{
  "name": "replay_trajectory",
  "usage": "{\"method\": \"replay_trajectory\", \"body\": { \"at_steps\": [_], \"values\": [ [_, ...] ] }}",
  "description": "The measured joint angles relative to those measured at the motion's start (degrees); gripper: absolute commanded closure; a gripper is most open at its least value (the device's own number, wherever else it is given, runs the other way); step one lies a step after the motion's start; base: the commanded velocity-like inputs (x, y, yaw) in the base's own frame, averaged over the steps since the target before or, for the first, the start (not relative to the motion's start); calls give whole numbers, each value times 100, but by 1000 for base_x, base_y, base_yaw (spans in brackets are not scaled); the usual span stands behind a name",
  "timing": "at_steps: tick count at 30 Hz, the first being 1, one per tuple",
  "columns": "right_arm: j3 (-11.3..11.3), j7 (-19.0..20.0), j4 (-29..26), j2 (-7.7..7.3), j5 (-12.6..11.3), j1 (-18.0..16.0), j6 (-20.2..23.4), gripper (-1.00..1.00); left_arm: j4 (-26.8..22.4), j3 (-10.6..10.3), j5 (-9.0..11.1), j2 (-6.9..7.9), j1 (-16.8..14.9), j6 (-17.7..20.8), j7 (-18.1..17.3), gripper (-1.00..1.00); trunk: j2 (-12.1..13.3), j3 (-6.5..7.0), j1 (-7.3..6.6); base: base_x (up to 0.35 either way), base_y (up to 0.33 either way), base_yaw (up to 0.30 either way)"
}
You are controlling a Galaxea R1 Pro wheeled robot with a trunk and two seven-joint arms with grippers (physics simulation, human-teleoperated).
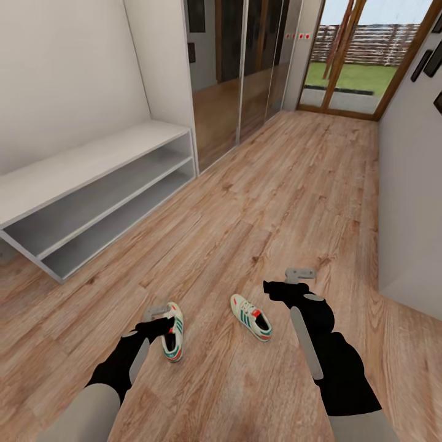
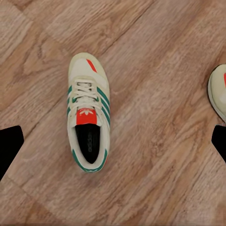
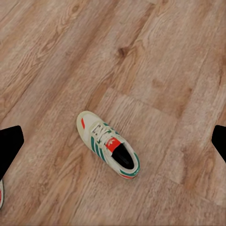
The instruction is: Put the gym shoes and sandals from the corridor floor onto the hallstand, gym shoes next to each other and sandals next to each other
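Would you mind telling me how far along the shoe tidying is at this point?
Nothing is placed yet: the hallstand shows no shoes. Both gym shoes, the left one and the right one, lie on the corridor floor. The left gripper hovers open over the left one; the right gripper is open too. Both placements remain.

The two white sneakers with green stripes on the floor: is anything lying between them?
No. In the head view, only bare wood-plank floor separates the left sneaker from the right sneaker.
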Motion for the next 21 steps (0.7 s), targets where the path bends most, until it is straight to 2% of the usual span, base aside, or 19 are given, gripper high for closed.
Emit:
{"method": "replay_trajectory", "body": {
  "at_steps": [12,21],
  "values": [
    [-1,-8,0,-4,0,-1,0,-100,-31,-8,15,-8,4,-6,0,-100,-481,-315,264,0,0,87],
    [-1,-8,0,-8,-1,0,0,-100,-47,-8,16,-9,4,-2,-21,-100,-842,-555,461,0,0,16]
  ]
}}
